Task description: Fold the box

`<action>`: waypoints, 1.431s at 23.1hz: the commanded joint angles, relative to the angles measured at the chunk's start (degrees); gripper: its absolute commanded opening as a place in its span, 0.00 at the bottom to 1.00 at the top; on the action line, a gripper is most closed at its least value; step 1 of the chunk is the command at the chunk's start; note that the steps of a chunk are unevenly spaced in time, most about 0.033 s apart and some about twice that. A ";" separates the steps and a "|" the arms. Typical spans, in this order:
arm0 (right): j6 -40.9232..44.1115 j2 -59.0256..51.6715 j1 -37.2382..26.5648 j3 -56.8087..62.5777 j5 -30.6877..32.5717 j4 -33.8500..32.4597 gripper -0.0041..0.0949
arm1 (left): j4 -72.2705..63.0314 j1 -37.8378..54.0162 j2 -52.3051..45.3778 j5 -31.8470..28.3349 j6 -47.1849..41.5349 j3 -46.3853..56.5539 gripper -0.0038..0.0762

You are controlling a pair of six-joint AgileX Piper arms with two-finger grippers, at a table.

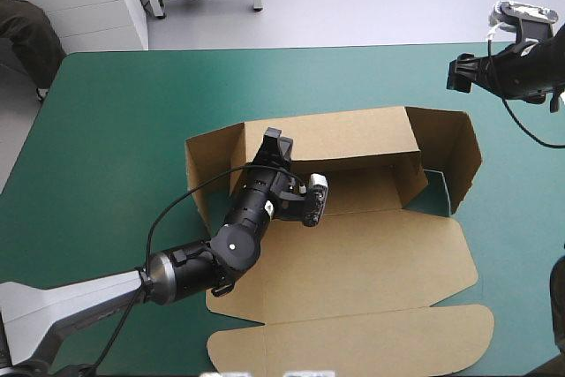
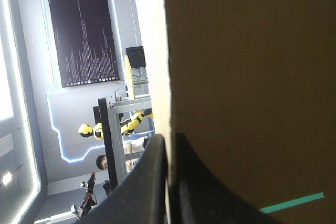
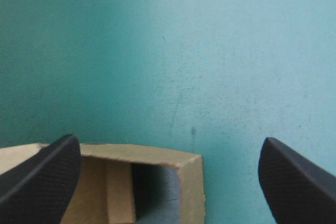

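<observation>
The brown box [image 1: 371,253] lies in the middle of the table, its floor and front lid flap flat. Its back wall [image 1: 353,134] and right-hand wall [image 1: 455,152] stand raised. My left gripper [image 1: 272,137] is at the left part of the back wall, shut on the wall's top edge. In the left wrist view, the black fingers [image 2: 152,171] pinch the board [image 2: 252,77] edge-on. My right gripper [image 1: 459,72] hangs open above the cover, beyond the box's far right corner. A corner of the box [image 3: 157,177] shows below its gripper [image 3: 169,140].
Teal-green cover [image 1: 106,147] stretches wide left of the box and along the table's far edge [image 1: 265,52]. A narrower strip of cover [image 1: 521,218] lies right of the box. The lid flap [image 1: 353,337] reaches close to the table's near edge.
</observation>
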 commanded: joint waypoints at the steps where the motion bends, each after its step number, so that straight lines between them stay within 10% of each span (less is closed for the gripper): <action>1: -1.51 1.71 -0.82 -2.42 -3.07 -0.52 0.88 | 2.99 -0.20 -2.06 2.20 -0.73 -0.96 0.04; 18: -7.52 1.63 -0.71 6.49 2.96 -1.63 0.88 | 2.99 -0.20 -2.06 2.20 -0.73 -0.96 0.04; 33: -18.12 -14.24 -0.71 39.05 -16.06 9.77 0.86 | 2.99 -0.20 -2.06 2.67 -1.60 -0.96 0.04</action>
